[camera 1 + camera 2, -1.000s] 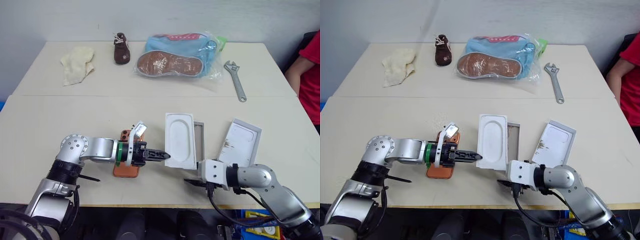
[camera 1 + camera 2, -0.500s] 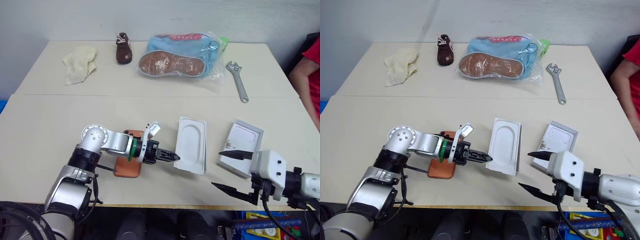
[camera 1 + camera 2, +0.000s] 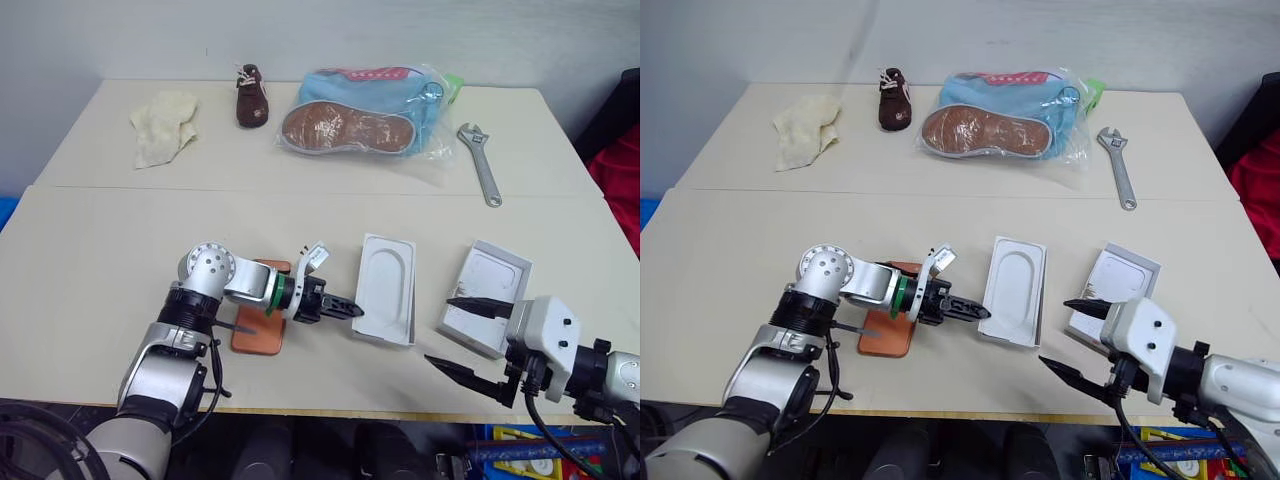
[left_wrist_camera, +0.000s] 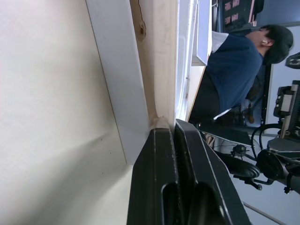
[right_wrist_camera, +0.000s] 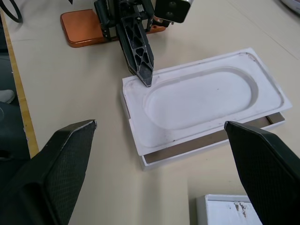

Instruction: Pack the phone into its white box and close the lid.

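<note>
The orange phone [image 3: 258, 322] lies flat on the table under my left wrist. My left gripper [image 3: 355, 312] is shut, its tip resting on the near corner of a flat white insert [image 5: 206, 101] with an oval recess. That insert lies on top of the white box [image 5: 212, 145], whose rim and greyish lining peek out beneath it. The lid [image 3: 488, 292], white inside with a brown smudge, rests to the right. My right gripper [image 3: 465, 338] hovers wide open near the table's front edge, just before the lid, with nothing between its fingers.
At the far side lie a beige cloth [image 3: 163, 125], a small brown shoe [image 3: 250, 95], a bagged blue shoe [image 3: 365, 112] and a wrench [image 3: 480, 160]. A person in red [image 3: 618, 185] sits at the right edge. A person in a dark top [image 4: 232, 70] shows beyond the table.
My right gripper lifted from the table's front edge, swung to the right and opened wide. The left gripper pushed right with its tip at the insert's corner, and the insert now covers more of the box.
</note>
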Robot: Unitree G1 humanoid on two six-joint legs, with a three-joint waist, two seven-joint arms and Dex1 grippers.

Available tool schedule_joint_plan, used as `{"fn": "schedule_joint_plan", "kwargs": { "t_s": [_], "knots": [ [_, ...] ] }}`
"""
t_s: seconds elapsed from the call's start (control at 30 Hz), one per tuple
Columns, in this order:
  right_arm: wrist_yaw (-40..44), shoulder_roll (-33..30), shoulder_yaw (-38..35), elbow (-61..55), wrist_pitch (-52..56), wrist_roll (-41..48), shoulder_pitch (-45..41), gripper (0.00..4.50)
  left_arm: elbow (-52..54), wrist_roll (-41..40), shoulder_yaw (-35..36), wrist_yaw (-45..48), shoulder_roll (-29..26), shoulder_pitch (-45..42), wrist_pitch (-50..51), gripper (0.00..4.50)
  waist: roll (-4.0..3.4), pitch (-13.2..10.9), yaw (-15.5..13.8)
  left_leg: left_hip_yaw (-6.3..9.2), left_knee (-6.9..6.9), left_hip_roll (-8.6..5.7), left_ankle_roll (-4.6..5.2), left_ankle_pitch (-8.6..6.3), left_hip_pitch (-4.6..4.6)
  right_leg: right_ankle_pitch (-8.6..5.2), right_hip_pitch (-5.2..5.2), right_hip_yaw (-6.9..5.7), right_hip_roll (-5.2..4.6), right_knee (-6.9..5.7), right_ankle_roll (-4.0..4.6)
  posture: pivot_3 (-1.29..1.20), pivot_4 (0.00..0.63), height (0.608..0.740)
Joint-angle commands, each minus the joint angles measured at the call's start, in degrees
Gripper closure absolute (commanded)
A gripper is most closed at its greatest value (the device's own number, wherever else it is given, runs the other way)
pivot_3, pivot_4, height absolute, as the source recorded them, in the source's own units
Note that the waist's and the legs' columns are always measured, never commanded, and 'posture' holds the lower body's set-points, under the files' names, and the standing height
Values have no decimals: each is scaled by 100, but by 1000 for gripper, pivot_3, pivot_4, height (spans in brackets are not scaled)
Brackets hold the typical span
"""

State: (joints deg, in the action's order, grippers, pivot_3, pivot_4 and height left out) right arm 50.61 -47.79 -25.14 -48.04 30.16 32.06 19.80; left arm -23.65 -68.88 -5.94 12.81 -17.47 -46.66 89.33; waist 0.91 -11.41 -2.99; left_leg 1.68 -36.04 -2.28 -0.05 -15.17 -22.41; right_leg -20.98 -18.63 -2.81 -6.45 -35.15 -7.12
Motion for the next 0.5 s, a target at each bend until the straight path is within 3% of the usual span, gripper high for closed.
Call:
{"fn": "schedule_joint_plan", "kwargs": {
  "t_s": [0.03,0.37,0.43,0.5],
  "knots": [
    [-90,26,-23,-160,-81,31,-18,0,-18,309,236,241,130,-100,149,3329,0,0,-3,0,0,0,0,0,0,0,0,0,0,0,0,0,150,740],
    [-170,18,177,-78,-136,-2,-120,0,311,662,414,888,97,-129,317,385,0,0,-2,0,-1,0,-1,-1,1,1,2,-1,0,0,-1,0,150,740],
    [-182,11,231,-35,-145,-8,-181,0,562,682,383,1128,10,-109,316,70,0,0,12,0,-1,1,-2,-1,1,1,1,0,0,-1,-1,0,150,740],
    [-179,7,266,-5,-152,-16,-226,0,849,713,343,1366,-84,-69,315,70,0,0,13,0,0,4,-3,-2,1,1,0,1,0,-1,-1,0,150,740]
  ]
}}
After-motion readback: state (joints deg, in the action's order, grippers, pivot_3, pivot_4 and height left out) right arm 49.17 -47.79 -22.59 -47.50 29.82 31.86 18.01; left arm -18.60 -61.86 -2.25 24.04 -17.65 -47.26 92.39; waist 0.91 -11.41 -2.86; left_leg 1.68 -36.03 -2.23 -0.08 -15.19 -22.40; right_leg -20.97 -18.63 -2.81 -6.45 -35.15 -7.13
